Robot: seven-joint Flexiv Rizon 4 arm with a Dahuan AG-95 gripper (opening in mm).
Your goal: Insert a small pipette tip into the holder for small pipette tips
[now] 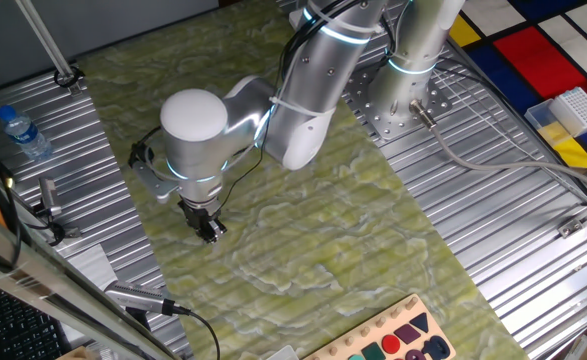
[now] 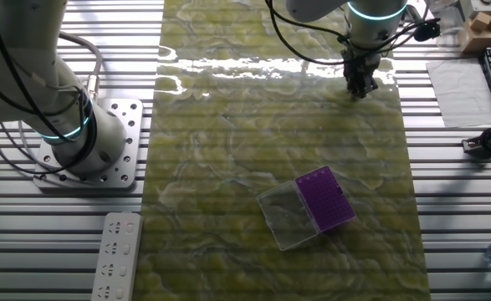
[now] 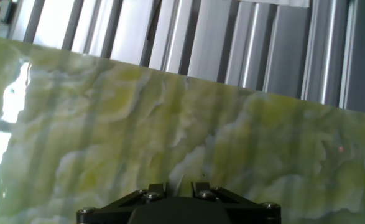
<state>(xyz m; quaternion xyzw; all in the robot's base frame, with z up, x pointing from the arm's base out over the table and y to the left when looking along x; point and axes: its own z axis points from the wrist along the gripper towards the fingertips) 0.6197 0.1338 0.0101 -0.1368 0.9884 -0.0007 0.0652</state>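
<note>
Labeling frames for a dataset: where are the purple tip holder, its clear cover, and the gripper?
purple tip holder (image 2: 326, 199): other fixed view, holed top.
clear cover (image 2: 288, 216): other fixed view, flat panel.
gripper (image 2: 359, 89): other fixed view, fingertips.

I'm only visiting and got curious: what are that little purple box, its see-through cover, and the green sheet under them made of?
The purple box looks like matte moulded plastic, its top dotted with fine holes. The clear cover beside it seems thin transparent plastic; the mat's pattern shows through it. The green mat has a marbled print and glossy glare, so probably a vinyl or laminated sheet, though I can't be sure.
</note>
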